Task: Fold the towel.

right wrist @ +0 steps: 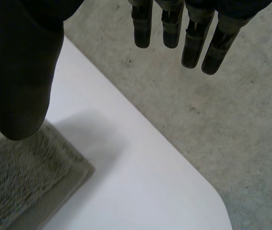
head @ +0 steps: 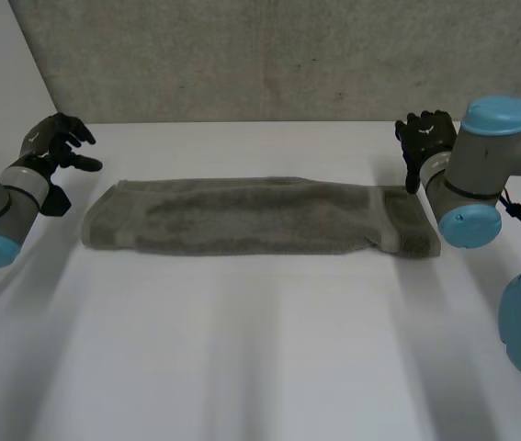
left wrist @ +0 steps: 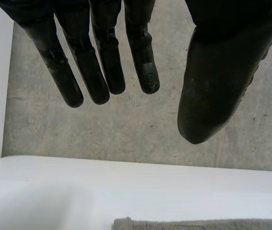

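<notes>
A grey-green towel (head: pixel 255 218) lies folded into a long strip across the white table (head: pixel 242 349). My left hand (head: pixel 56 142) hovers just past the strip's left end, fingers (left wrist: pixel 100 72) half curled, holding nothing; a towel corner (left wrist: pixel 174 224) lies below its fingertips. My right hand (head: pixel 424 136) is raised at the strip's right end, fingers (right wrist: pixel 193 33) straight and empty, with the towel's corner (right wrist: pixel 25 182) beneath its thumb.
A grey concrete wall (head: pixel 260 55) runs behind the table's far edge. The table's rounded far corner (right wrist: pixel 203 191) lies near my right hand, with the concrete wall beyond it. A white wall (head: pixel 3 73) stands at the left.
</notes>
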`<state>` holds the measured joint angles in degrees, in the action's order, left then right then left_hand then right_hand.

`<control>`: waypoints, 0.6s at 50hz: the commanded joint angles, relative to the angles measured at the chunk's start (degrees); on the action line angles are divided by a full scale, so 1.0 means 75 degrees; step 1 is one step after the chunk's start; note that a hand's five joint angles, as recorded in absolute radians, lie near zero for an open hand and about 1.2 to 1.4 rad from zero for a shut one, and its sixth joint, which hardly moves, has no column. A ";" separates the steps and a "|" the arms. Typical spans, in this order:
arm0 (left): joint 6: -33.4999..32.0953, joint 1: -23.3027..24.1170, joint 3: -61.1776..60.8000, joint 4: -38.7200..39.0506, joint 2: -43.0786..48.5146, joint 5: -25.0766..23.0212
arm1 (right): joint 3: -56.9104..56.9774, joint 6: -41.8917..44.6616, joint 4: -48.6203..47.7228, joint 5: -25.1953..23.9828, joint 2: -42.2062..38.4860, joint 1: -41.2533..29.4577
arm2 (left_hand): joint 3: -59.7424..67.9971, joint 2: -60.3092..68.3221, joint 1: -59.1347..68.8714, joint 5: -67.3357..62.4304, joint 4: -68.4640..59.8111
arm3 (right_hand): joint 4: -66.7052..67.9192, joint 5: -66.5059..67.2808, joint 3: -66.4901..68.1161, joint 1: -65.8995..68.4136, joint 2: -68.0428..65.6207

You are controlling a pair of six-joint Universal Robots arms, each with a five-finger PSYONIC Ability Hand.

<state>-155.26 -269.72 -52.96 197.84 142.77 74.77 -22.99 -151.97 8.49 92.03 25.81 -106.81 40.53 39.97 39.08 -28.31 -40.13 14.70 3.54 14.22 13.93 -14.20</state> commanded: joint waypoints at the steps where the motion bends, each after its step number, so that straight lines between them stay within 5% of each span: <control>1: -0.0041 -0.0003 -0.0052 -0.0081 -0.0110 -0.0032 | -0.0110 -0.0433 0.0286 -0.0107 0.0519 -0.0020 | -0.0363 -0.0289 -0.0171 0.0068 0.0311 | -0.0627 -0.0472 -0.0563 -0.0525 0.0561; 10: -0.0357 -0.0003 -0.1587 -0.0128 -0.1130 -0.0337 | -0.0368 -0.0480 0.1880 -0.0916 0.1105 0.0062 | -0.0341 -0.0267 -0.0148 0.0046 0.0289 | -0.0627 -0.0472 -0.0563 -0.0525 0.0561; 16: -0.1881 0.0021 -0.2830 -0.0105 -0.2032 -0.0946 | -0.1255 -0.0526 0.2980 -0.1267 0.1642 0.0179 | -0.0319 -0.0244 -0.0126 0.0023 0.0266 | 0.0144 0.0299 0.0208 0.0246 -0.0210; 23: -0.4455 0.0056 -0.3918 -0.0187 -0.2477 -0.1099 | -0.3215 -0.0515 0.2302 -0.1631 0.2664 0.0472 | -0.0319 -0.0244 -0.0126 0.0023 0.0266 | 0.0865 0.1020 0.0928 0.0967 -0.0931; 30: -0.5325 0.0079 -0.4341 -0.0140 -0.2512 -0.1064 | -0.5041 -0.0433 0.1027 -0.1584 0.3168 0.0566 | -0.0296 -0.0222 -0.0103 0.0001 0.0244 | 0.1066 0.1221 0.1130 0.1168 -0.1132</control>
<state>-190.15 -269.30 -83.32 196.53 123.88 66.42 -51.67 -155.46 23.28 79.90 47.36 -103.10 40.53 39.74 39.04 -28.32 -39.88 20.76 12.03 20.46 20.88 -19.96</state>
